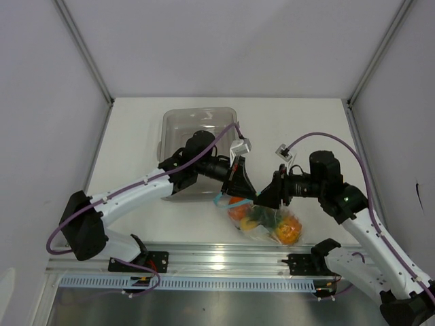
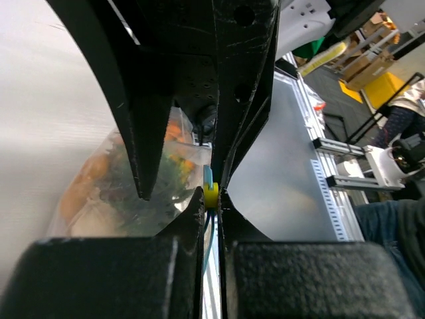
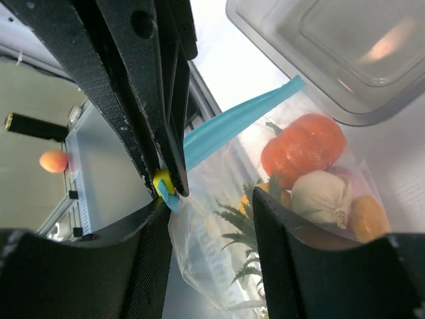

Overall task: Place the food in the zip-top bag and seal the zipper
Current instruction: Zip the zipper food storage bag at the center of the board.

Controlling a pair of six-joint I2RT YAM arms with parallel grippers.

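The clear zip-top bag (image 1: 262, 227) lies near the table's front edge with the food inside. In the right wrist view I see an orange pumpkin (image 3: 302, 149), a white garlic bulb and a green sprig (image 3: 249, 229) through the plastic (image 3: 199, 266). My left gripper (image 1: 242, 183) is shut on the zipper (image 3: 232, 126) at its yellow slider (image 2: 211, 194), at the end of the blue strip. My right gripper (image 1: 270, 198) is open, its fingers (image 3: 279, 259) straddling the bag's corner just below the slider (image 3: 161, 181).
A rigid clear grey tray (image 1: 197, 122) stands behind the left arm, and also shows at the top of the right wrist view (image 3: 332, 46). An aluminium rail (image 1: 224, 258) runs along the table's front edge just below the bag.
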